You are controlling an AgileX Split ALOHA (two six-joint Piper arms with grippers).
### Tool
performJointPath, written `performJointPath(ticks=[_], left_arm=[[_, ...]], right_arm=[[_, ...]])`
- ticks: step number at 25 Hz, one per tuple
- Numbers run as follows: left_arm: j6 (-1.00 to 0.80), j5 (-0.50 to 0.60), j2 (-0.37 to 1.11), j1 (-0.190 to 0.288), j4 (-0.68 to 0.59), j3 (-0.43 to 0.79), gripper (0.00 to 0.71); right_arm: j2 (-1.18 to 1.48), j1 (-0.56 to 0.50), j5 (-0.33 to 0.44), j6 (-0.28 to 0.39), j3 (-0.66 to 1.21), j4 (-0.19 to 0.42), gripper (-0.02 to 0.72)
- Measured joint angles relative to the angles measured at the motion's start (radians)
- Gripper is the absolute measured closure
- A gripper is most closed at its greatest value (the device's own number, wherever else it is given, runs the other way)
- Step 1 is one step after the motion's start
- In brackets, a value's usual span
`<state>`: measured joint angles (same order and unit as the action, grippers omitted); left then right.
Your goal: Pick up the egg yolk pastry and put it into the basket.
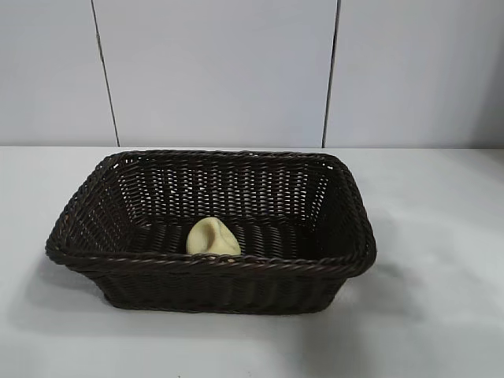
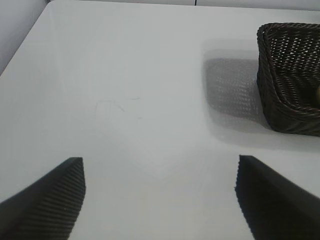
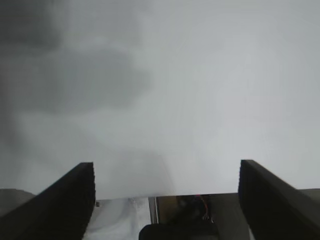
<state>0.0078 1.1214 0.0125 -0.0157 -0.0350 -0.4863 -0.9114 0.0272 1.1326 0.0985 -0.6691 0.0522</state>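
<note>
The egg yolk pastry (image 1: 213, 238) already lies inside the basket (image 1: 236, 264), on its floor against the near wall, just left of centre; nothing else is in the basket. By the look of it the placing is done. The basket sits mid-worktop (image 1: 441, 315), long axis running left to right. The left gripper (image 2: 160, 200) hangs empty, jaws apart, over bare worktop near the basket's end. The right gripper (image 3: 167, 200) is likewise spread and empty, with neither thing in its view.
</note>
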Motion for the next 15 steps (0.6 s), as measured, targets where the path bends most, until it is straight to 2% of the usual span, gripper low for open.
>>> performJointPath(ticks=[3,8,15], left_arm=[[0.000,0.000,0.000,0.000,0.000,0.000,0.112],[0.000,0.000,0.000,0.000,0.000,0.000,0.112],[0.000,0.000,0.000,0.000,0.000,0.000,0.112]], right_arm=[[0.127,0.000,-0.038,-0.015,0.074,-0.001,0.136],[0.308,0.000,-0.057,-0.018,0.187,-0.009,0.136],[0.470,0.000,-0.069,-0.018,0.202,-0.014,0.136]])
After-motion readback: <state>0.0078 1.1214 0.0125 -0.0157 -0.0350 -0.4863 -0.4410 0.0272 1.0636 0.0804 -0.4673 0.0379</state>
